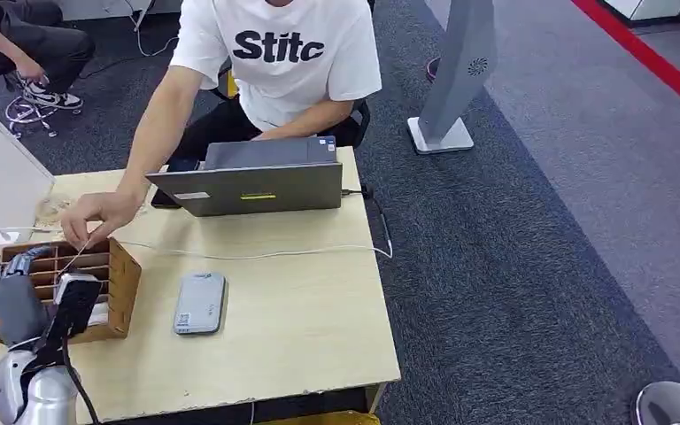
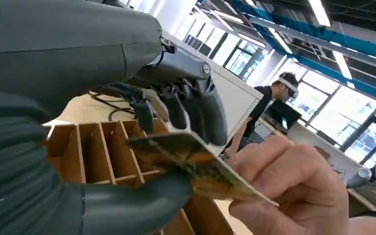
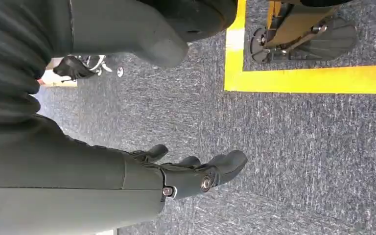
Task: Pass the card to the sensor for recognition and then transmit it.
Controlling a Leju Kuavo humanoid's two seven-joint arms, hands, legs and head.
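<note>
T-shirt (image 1: 283,53): bold black letters "Stitc" across the white chest, at 12 o'clock from the laptop.
Laptop (image 1: 257,188): a small yellow-green label on the lid, print too small to read.
Card (image 2: 196,164): a printed face, blurred, no legible words.

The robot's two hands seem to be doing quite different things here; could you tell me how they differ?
The left hand is raised at the wooden divider box on the table, while the right hand hangs over grey carpet. The left hand pinches a card, which a person's hand also holds; the right hand holds nothing, its fingers apart. Both share the same dark grey build.
</note>
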